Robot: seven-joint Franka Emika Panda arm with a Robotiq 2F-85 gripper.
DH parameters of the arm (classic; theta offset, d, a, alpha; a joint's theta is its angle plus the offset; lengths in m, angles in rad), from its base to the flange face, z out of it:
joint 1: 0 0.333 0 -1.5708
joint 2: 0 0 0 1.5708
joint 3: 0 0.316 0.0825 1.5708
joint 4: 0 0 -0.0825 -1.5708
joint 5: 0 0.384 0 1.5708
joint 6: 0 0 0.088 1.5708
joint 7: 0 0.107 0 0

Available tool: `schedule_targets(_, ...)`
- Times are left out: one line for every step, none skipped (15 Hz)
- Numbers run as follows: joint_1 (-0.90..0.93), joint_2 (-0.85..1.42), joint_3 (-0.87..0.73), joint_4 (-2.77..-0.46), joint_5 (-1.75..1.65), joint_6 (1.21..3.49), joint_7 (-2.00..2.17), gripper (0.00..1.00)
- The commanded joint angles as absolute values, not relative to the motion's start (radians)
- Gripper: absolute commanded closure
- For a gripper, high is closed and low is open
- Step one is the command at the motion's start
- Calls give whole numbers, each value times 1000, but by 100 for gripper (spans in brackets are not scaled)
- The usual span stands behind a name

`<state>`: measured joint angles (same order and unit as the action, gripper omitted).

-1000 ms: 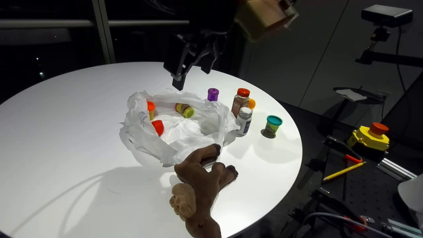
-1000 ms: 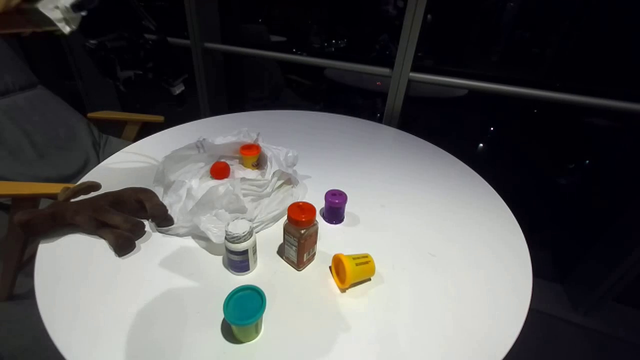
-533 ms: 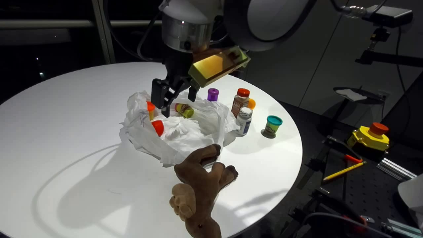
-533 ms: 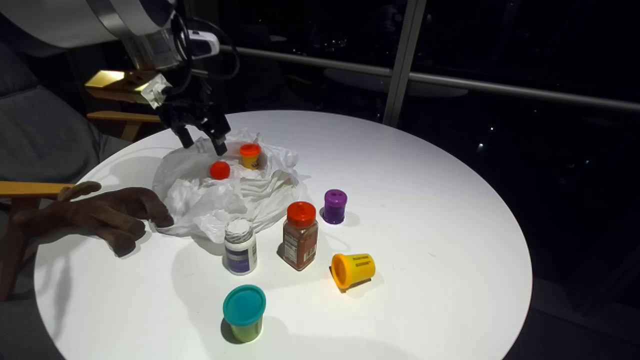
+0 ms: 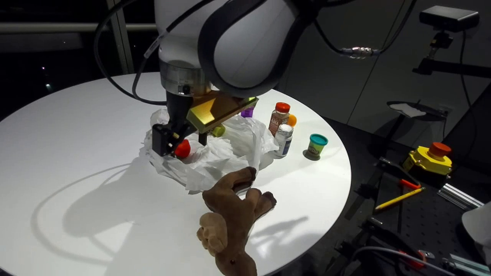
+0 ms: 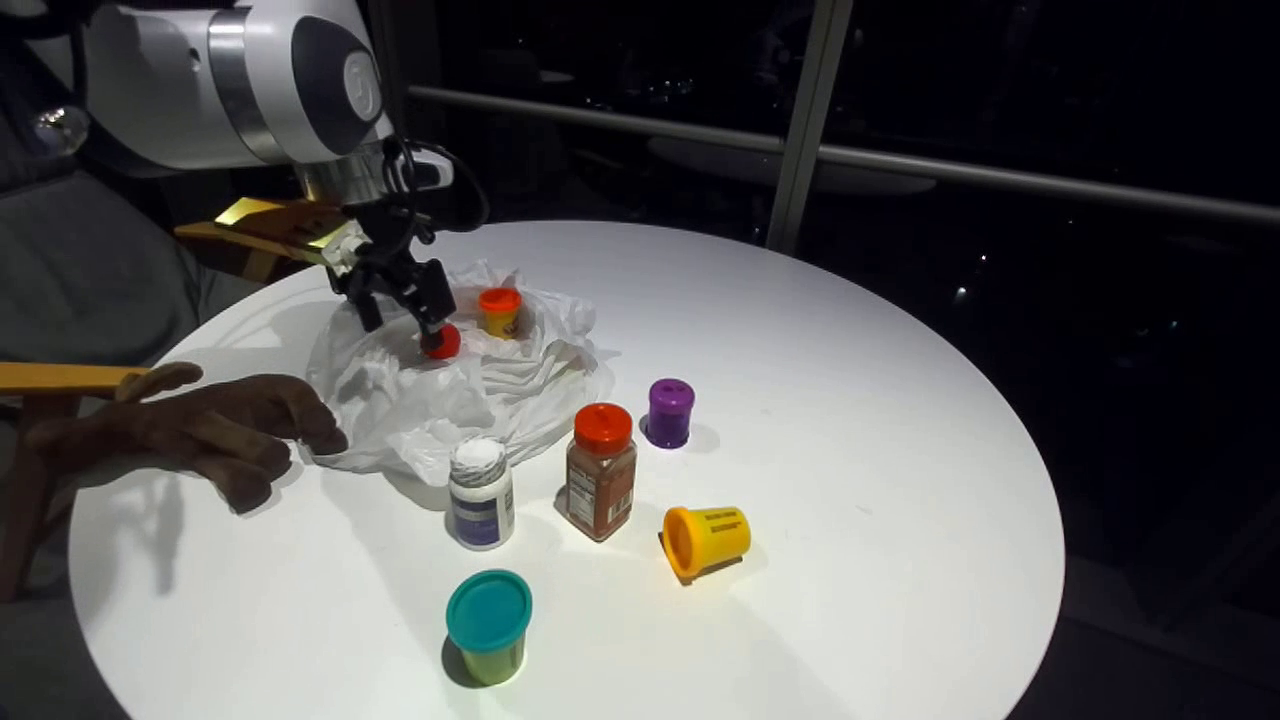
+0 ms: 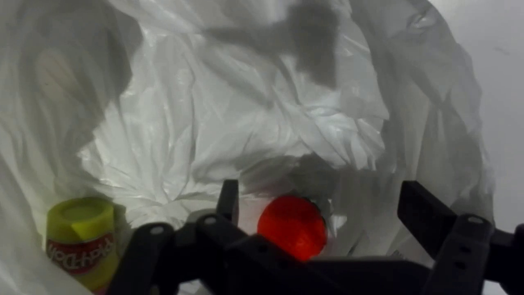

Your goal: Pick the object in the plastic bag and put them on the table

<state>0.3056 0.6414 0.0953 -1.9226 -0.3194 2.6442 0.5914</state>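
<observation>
The moose [image 6: 200,435] lies by the bag [image 6: 420,420]; the tool [image 6: 403,330], jaws parted wide, hangs at the red object [image 6: 448,342], in the bag with a tub [image 6: 500,313]; then bottle [image 6: 482,505], green cup [image 6: 490,615], jar [image 6: 601,475], purple pot [image 6: 669,412], tipped yellow cup [image 6: 712,540] on the bench [image 6: 860,400].

From different sides, both exterior views overlook the table [image 6: 850,400], sharing the plastic bag [image 6: 450,405]; the dim wrist view looks closely into it, seemingly from above.
</observation>
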Motion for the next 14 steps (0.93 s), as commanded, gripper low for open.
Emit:
schedule_targets(362, 703, 46, -1830, -258, 2632, 535, 0)
schedule_targets(378, 715, 26, -1815, -261, 2643, 537, 0)
schedule_targets(393, 728, 4, -1799, -267, 2651, 546, 0)
schedule_targets(416, 737, -26, -1785, -283, 2657, 562, 0)
schedule_targets(430, 745, -45, -1773, -287, 2658, 569, 0)
schedule_targets(445, 751, -67, -1765, -292, 2663, 578, 0)
schedule_targets(454, 757, -81, -1754, -291, 2662, 580, 0)
schedule_targets(458, 759, -84, -1752, -282, 2657, 576, 0)
schedule_targets(463, 763, -91, -1748, -279, 2656, 577, 0)
schedule_targets(457, 761, -86, -1751, -268, 2654, 569, 0)
schedule_targets(455, 753, -82, -1761, -261, 2657, 569, 0)
schedule_targets(458, 743, -85, -1775, -259, 2668, 579, 0)
schedule_targets(467, 732, -96, -1790, -257, 2685, 608, 0)
schedule_targets(466, 717, -93, -1808, -236, 2710, 645, 0)
